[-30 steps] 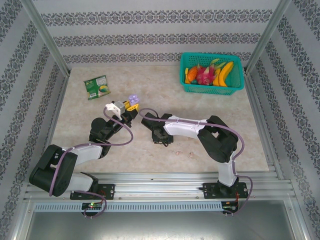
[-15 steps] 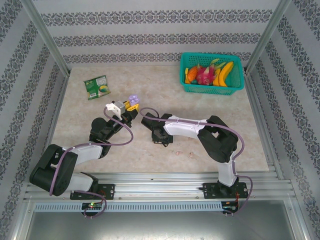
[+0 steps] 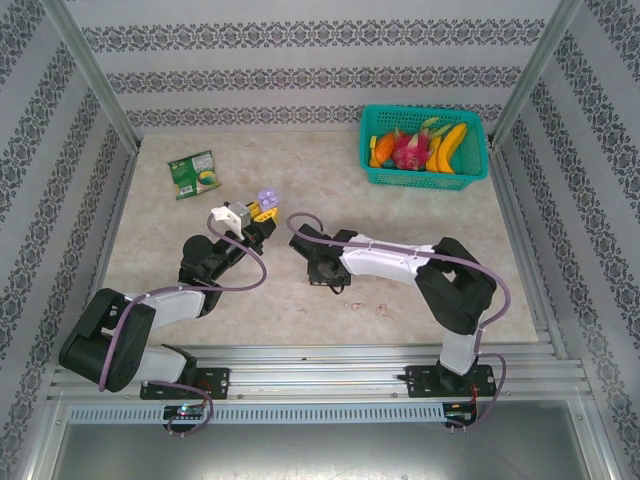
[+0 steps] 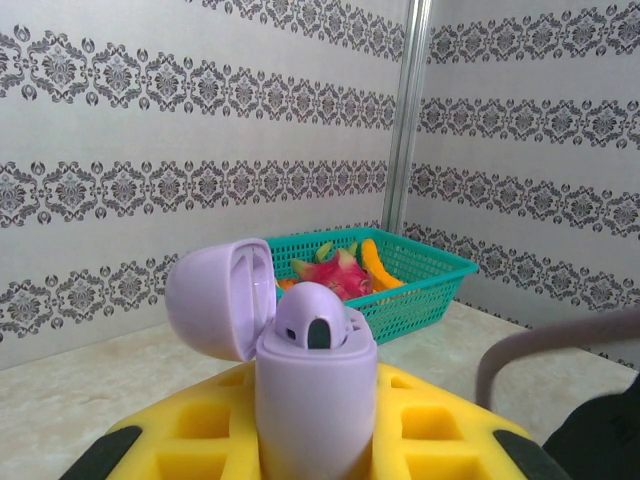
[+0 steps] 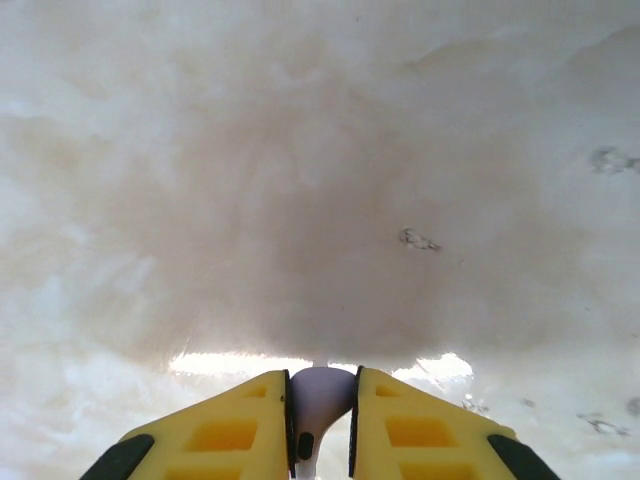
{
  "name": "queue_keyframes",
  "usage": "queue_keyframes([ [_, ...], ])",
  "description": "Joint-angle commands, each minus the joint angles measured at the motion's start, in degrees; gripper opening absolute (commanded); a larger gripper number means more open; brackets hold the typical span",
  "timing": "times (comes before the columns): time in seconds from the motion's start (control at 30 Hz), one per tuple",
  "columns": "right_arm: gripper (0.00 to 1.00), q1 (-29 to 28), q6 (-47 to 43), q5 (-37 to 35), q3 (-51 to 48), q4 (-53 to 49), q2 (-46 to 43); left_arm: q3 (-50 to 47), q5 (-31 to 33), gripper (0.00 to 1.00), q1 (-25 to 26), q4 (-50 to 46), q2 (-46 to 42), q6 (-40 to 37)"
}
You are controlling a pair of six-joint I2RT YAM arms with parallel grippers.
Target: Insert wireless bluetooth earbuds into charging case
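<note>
Since a second ago the right arm's elbow has swung toward the right side of the overhead frame and its forearm lies flatter, while the left arm has not shifted. Seen from the right wrist, the right gripper (image 5: 320, 380) has its yellow fingers (image 5: 235, 425) pressed together on a lilac earbud (image 5: 318, 398) at the bottom centre of the frame, just above the pale marbled table (image 5: 320, 180).

The left gripper (image 3: 259, 212) sits left of centre in the overhead frame, clamped on the lilac charging case (image 4: 315, 400). In the left wrist view the case stands upright at the bottom centre between the yellow fingers, its lid (image 4: 215, 300) hinged open to the left.

Below the right arm's wrist, in the lower middle of the overhead frame, two pinkish scuff marks show on the table near each other. A teal basket (image 3: 424, 178) of fruit stands at the upper right, and a green packet (image 3: 195, 174) lies at the upper left.
</note>
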State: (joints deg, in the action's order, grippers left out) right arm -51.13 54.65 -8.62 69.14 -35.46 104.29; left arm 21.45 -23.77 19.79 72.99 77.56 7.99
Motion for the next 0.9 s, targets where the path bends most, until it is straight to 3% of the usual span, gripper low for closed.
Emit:
queue_keyframes([
  [0.0, 0.19, 0.3, -1.5, -3.6, -2.7, 2.1, -5.2, 1.0, -1.4, 0.0, 0.0, 3.4, -0.2, 1.1],
  [0.5, 0.2, 5.1, -8.8, -8.2, -8.2, 7.2, -25.4, 1.3, -6.2, 0.0, 0.0, -1.2, -4.6, 1.7],
  [0.87, 0.2, 10.0, -23.7, -2.7, -0.1, 17.4, -34.0, 4.7, -14.5, 0.0, 2.3, -5.7, -5.4, 2.0],
])
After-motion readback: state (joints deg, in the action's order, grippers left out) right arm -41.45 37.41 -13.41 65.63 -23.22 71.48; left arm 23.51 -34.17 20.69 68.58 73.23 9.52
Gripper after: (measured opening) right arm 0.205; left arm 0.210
